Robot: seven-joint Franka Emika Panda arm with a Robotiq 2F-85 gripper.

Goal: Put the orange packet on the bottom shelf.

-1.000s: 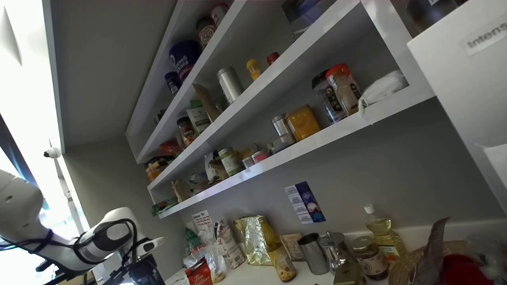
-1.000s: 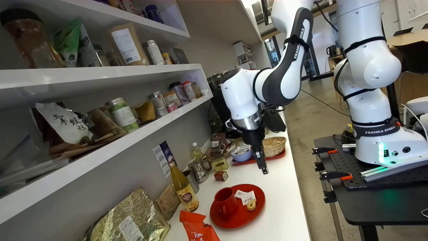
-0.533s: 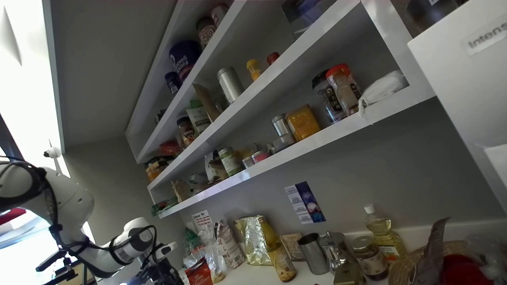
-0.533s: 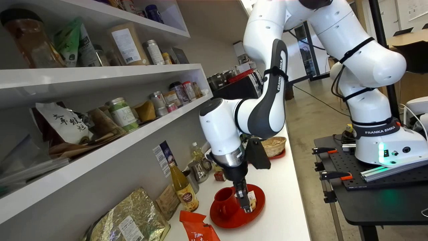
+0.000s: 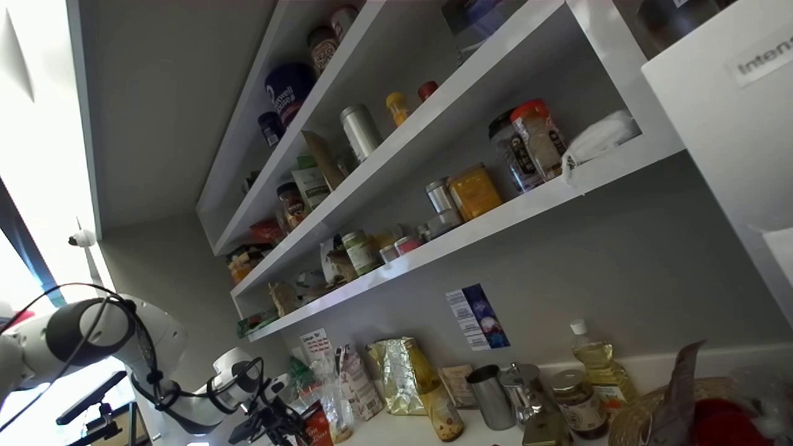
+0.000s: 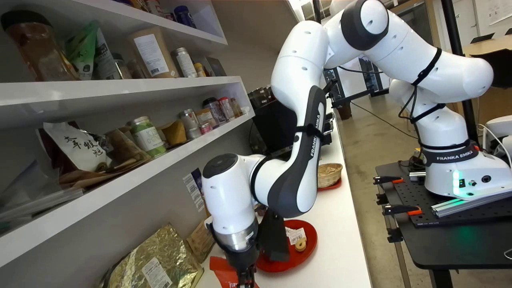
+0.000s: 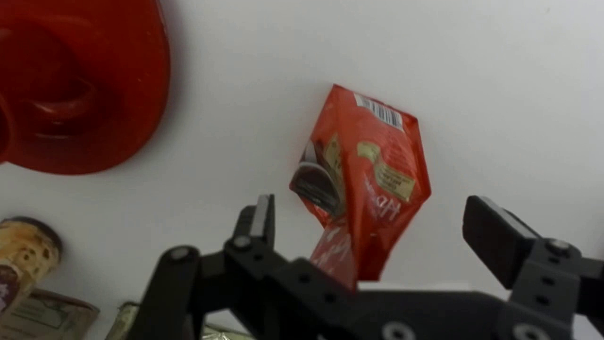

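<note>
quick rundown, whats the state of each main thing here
Gripper, open, holding nothing
Orange packet, on white counter, ungripped; opened or not, cannot tell
Bottom shelf, stocked, some gaps
Red plate, bearing ring-shaped biscuit
Bottle of yellow liquid, capped
Red-topped jar, closed
Dark-filled glass jar, lidded
Gold foil bag, wrinkled
Robot base light, lit green

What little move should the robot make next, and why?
I'd guess lowering the open gripper onto the orange-red bag: the wrist view shows it between the open fingers, white counter visible either side, so it isn't held yet. Finger depth is unclear.
</note>
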